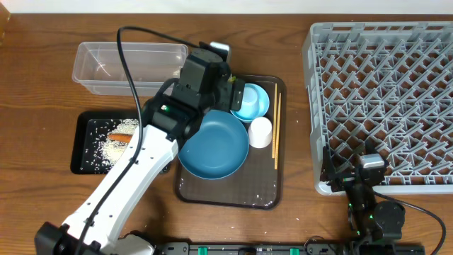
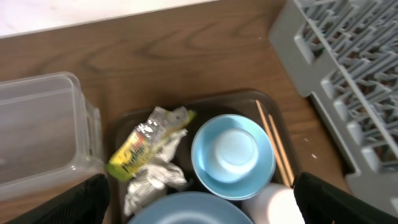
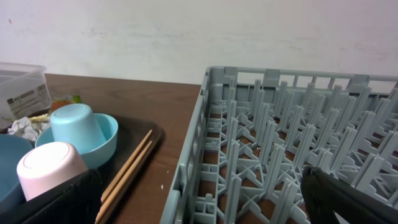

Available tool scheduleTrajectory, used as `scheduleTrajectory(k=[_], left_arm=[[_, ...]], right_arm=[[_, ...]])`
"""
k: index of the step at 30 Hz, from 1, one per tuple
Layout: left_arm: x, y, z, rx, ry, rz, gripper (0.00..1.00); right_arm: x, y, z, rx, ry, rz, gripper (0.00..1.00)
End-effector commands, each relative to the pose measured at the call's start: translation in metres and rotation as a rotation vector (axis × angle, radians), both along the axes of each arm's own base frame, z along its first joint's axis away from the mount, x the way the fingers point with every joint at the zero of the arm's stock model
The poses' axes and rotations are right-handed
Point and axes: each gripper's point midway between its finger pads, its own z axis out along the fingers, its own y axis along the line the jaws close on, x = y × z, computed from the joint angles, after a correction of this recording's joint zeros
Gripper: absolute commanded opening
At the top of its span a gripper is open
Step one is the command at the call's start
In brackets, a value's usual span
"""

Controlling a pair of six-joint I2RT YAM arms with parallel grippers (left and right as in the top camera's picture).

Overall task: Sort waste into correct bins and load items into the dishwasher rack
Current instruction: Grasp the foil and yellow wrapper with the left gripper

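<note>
Shows grey dishwasher rack (image 1: 382, 92) at right of worktop (image 1: 42, 85), right claw (image 3: 202, 202) at its near edge, fingers apart. Shows brown tray (image 1: 226, 197) at centre under left claw (image 2: 202, 199), spread wide. Places clear tub (image 1: 127, 67) and black tray (image 1: 88, 159), with carrot (image 1: 122, 137) and rice (image 1: 113, 149), to its left. Finds on brown tray: dark-blue bowl (image 1: 212, 145), light-blue bowl (image 1: 251, 103), white cup (image 1: 260, 132), chopsticks (image 1: 277, 127), wrapper (image 2: 146, 146), napkin (image 2: 149, 180).
</note>
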Motion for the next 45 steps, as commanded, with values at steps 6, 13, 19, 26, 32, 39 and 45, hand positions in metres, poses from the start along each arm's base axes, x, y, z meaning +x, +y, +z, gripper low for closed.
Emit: scheduleTrajectory(k=[6,13,19,26,32,39,45], left_arm=[[0.033,0.015,-0.041,0.154,0.250,-0.090,0.96],[0.065,0.012,-0.068,0.205,0.301,-0.121,0.96],[0.071,0.001,-0.110,0.196,0.374,-0.148,0.96],[0.081,-0.003,-0.150,0.207,0.413,-0.150,0.96],[0.096,-0.009,-0.160,0.194,0.372,-0.149,0.95],[0.098,-0.007,-0.162,0.201,0.365,-0.142,0.82],[0.089,-0.006,-0.171,0.200,0.401,-0.138,0.78]], right_arm=[[0.000,-0.003,-0.001,-0.011,0.001,-0.012,0.99],[0.000,-0.003,-0.001,-0.011,0.001,-0.012,0.99],[0.000,-0.003,-0.001,-0.011,0.001,-0.012,0.99],[0.000,-0.003,-0.001,-0.011,0.001,-0.012,0.99],[0.000,-0.003,-0.001,-0.011,0.001,-0.012,0.99],[0.000,-0.003,-0.001,-0.011,0.001,-0.012,0.99],[0.000,-0.003,-0.001,-0.011,0.001,-0.012,0.99]])
